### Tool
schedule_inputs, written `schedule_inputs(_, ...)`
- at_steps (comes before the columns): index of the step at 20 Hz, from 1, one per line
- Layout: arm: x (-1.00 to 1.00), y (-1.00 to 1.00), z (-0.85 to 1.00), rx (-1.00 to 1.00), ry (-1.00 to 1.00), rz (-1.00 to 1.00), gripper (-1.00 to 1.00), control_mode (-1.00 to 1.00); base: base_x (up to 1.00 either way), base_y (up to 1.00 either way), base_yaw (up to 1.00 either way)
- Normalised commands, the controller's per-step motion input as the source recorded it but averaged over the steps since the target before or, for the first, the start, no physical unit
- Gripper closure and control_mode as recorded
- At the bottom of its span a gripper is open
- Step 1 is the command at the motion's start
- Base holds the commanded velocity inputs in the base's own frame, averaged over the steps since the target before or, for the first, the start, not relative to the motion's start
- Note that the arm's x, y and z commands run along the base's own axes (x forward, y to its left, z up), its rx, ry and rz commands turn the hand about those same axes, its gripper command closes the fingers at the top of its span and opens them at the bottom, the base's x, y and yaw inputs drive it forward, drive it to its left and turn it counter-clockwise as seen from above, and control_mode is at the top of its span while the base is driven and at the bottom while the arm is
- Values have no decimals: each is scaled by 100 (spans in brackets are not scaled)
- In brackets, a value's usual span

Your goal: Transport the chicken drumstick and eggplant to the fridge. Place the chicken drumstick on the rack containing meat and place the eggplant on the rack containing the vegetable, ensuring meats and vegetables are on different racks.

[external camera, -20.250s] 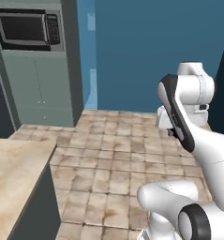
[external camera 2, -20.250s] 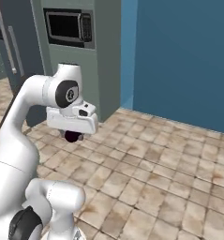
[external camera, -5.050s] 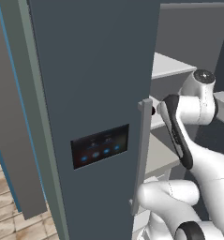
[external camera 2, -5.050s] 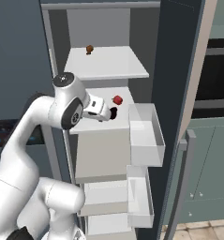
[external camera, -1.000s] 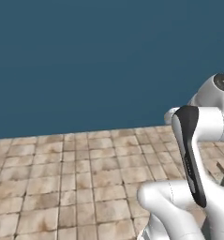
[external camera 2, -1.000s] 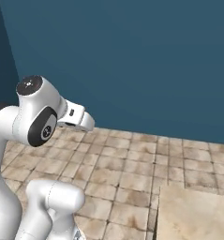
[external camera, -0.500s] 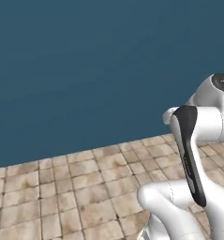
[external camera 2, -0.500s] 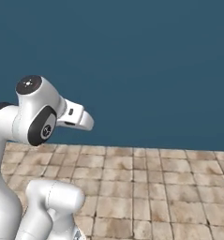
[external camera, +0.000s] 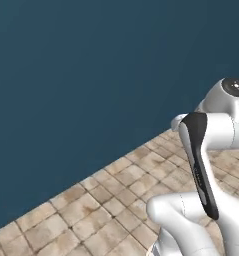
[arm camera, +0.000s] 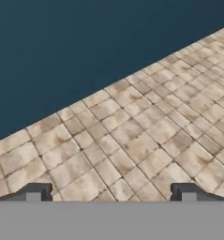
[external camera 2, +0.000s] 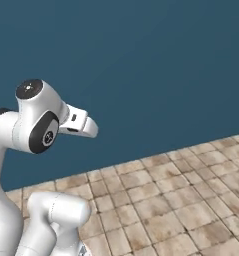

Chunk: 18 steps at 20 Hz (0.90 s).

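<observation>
The chicken drumstick, the eggplant and the fridge are out of view. In the hand view my gripper [arm camera: 111,193] is open: its two dark fingertips [arm camera: 34,191] stand far apart at the bottom, with nothing between them, over bare tiled floor. The white arm [external camera: 211,150] is folded up close to the base at the right of the left base view. In the right base view the arm [external camera 2: 38,125] rises at the left, and its hand end [external camera 2: 81,126] juts out to the right.
A dark blue wall [external camera: 91,70] stands across the whole background. Beige and brown floor tiles [external camera 2: 181,200] run from it toward the base. The wall's foot [arm camera: 85,96] slants across the hand view.
The whole picture has swung as the base turns. The pale counter corner at the lower right of the right base view has left the picture. The arm keeps its folded pose, jaws still wide.
</observation>
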Motion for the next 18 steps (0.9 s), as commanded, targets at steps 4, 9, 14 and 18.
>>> schedule_inputs(4, 0, 0, 0, 0, 0, 0, -100, 100, 78, 30, -79)
schedule_inputs(9, 0, 0, 0, 0, 0, 0, -100, 100, 75, 52, -82)
schedule_inputs(14, 0, 0, 0, 0, 0, 0, -100, 100, 73, 51, -83)
schedule_inputs(18, 0, 0, 0, 0, 0, 0, -100, 100, 83, 58, -80)
